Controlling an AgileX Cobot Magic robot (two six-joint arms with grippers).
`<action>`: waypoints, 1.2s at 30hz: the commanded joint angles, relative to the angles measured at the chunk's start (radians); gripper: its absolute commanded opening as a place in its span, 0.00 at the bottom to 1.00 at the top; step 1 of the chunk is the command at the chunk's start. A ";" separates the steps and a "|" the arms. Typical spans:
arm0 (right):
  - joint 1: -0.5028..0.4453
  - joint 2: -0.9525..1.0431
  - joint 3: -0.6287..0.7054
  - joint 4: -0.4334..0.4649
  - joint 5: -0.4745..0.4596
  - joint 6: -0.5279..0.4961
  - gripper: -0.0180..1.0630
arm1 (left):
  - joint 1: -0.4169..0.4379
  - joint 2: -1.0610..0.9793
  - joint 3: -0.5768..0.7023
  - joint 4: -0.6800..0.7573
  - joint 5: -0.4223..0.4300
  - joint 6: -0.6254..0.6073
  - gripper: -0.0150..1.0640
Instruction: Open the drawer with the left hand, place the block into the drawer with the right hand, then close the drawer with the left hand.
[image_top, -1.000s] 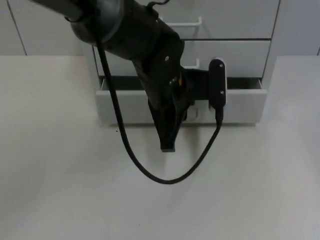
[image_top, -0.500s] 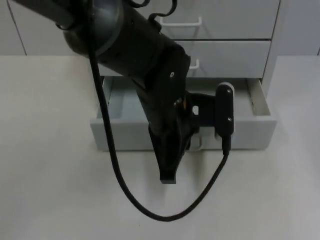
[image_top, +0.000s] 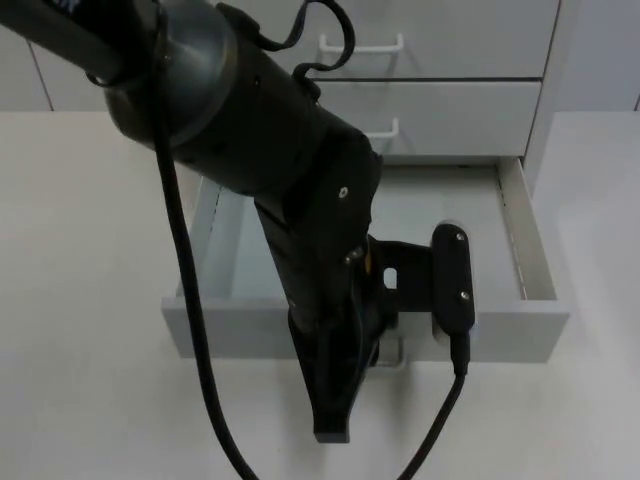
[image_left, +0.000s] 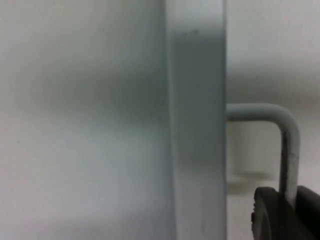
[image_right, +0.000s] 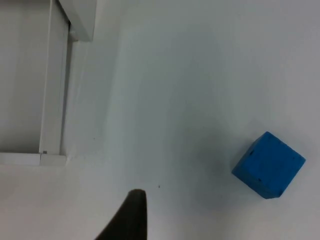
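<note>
Left tool (image_top: 385, 352) is at the drawer's (image_top: 520, 335) front, pinching the handle (image_left: 286, 135), with the drawer standing wide open. Right tool (image_right: 131, 220) hovers over the desk (image_right: 175, 100); its jaws are open. Block (image_right: 269, 164) sits on the desk at its 3 o'clock, well apart.

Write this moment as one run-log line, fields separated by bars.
stage: opening drawer | left gripper: at the handle of the bottom drawer, pulled well out | block: blue, on table | right gripper: waiting above table

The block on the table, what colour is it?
The block is blue. It shows best in the right wrist view, lying on the white table.
</note>
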 joint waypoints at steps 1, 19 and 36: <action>-0.004 -0.004 -0.005 0.000 -0.011 -0.002 0.99 | -0.025 0.046 0.049 -0.098 0.142 -0.008 0.01; -0.004 -0.004 -0.005 0.000 -0.011 -0.002 0.99 | -0.025 -0.055 0.049 -0.087 0.137 -0.013 0.95; -0.004 -0.004 -0.005 0.006 -0.008 -0.002 0.99 | -0.019 -0.383 0.047 -0.024 0.114 -0.121 0.96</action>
